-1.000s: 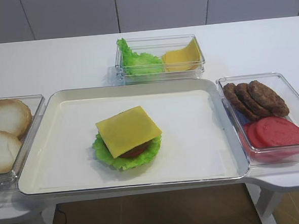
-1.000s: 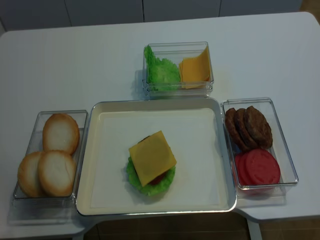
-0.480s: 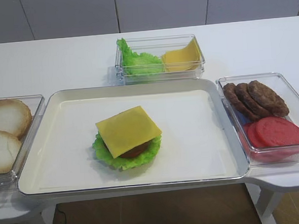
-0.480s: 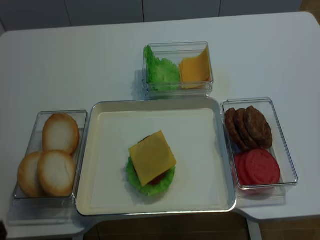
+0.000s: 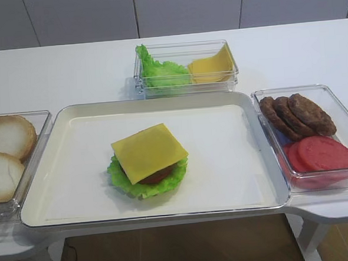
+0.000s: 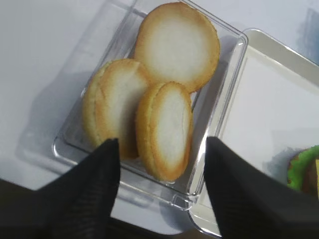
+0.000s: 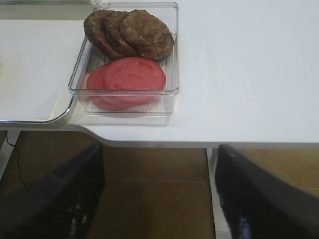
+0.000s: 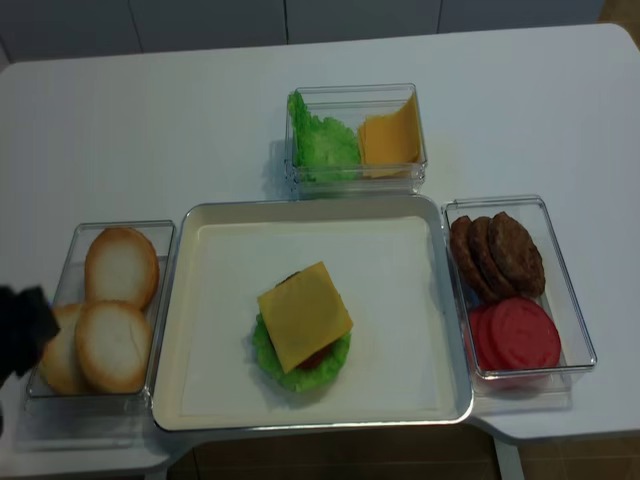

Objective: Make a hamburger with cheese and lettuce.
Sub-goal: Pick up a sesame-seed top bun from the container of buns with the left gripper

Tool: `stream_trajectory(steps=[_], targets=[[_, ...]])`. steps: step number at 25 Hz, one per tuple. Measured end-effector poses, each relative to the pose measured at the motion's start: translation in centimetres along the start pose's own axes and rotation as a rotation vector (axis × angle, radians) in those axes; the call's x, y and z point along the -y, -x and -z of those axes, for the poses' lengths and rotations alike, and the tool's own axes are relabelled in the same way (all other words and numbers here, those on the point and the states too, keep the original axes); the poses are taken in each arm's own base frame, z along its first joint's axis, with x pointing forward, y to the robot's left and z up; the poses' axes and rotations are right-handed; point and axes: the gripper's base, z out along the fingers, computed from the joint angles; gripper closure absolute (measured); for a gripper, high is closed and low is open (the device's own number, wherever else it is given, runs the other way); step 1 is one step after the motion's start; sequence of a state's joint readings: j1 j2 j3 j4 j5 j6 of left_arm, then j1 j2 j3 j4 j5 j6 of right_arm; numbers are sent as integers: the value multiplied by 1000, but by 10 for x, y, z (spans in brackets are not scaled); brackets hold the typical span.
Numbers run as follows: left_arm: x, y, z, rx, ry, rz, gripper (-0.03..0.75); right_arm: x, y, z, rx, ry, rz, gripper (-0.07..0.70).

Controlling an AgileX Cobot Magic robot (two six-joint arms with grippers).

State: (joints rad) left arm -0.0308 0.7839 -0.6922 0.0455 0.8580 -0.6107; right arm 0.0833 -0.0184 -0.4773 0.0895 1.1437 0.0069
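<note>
On the white tray (image 5: 235, 162) the hamburger stands as a stack: ruffled lettuce (image 5: 121, 178) underneath, reddish-brown filling, and the square yellow cheese (image 5: 149, 152) on top. Three pale bun halves (image 6: 167, 129) lie in a clear box (image 8: 160, 300) left of the tray. My left gripper (image 6: 162, 141) hangs open just above that box's near end, with nothing between its fingers; it shows as a dark shape (image 8: 20, 330) at the left edge. My right gripper (image 7: 159, 147) is open and empty, off the table's front edge, short of the patty box.
A clear box (image 5: 185, 67) behind the tray holds a heap of lettuce leaves and several cheese slices. Another clear box (image 5: 338, 105) to the right holds brown patties (image 7: 129, 32) and red tomato slices (image 7: 132, 77). The table's front edge (image 7: 199, 142) runs close to the boxes.
My left gripper has come into the overhead view at the left edge, beside the bun box. The stack and the boxes have not moved.
</note>
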Motion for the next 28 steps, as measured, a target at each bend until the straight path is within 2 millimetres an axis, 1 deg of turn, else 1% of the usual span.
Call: stream_trajectory(steps=[4,7,9,11,14,17,22,25,28], targets=[[16,25,-8,-105,30,-124,314,0,0,0,0,0,0,92],[20,44,-11,-201,55,-220,314,0,0,0,0,0,0,92],[19,56,-14,-245,47,-224,314,0,0,0,0,0,0,92],[16,65,-19,-266,29,-184,314,0,0,0,0,0,0,92],[8,72,-30,-321,14,-111,314,0,0,0,0,0,0,92],[-2,73,-39,-398,34,-70,314,0,0,0,0,0,0,92],[-4,72,-44,-444,41,-84,314,0,0,0,0,-2,8,92],[-8,73,-46,-448,78,-105,314,0,0,0,0,-2,8,92],[-13,74,-52,-468,116,-120,314,0,0,0,0,-2,8,92]])
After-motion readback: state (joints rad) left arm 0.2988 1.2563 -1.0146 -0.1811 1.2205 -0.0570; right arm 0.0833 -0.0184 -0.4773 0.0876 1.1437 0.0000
